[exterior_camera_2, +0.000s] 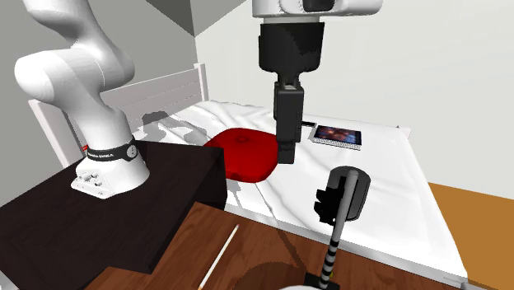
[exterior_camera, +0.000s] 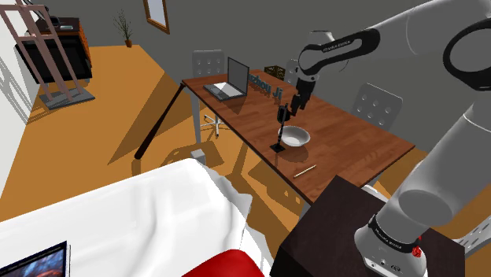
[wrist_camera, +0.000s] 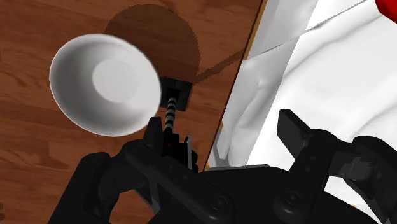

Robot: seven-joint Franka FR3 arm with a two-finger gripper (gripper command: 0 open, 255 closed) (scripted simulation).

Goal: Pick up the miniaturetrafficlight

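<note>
Wooden table (exterior_camera: 346, 134) beside a white bed (exterior_camera_2: 387, 189). Miniature traffic light (wrist_camera: 172, 111) stands upright near the table edge, just beside a white bowl (wrist_camera: 105, 83). Its head sits below the gripper (wrist_camera: 222, 121), close to one finger and well off the other. Fingers spread apart, touching nothing.

Judgement: light, rigid, top-heavy on a small base. The thin striped pole tips easily, so clamp the blocky head or the upper pole.

Count: one traffic light, one bowl, one thin stick (exterior_camera_2: 218, 255), one laptop (exterior_camera: 227, 83).
</note>
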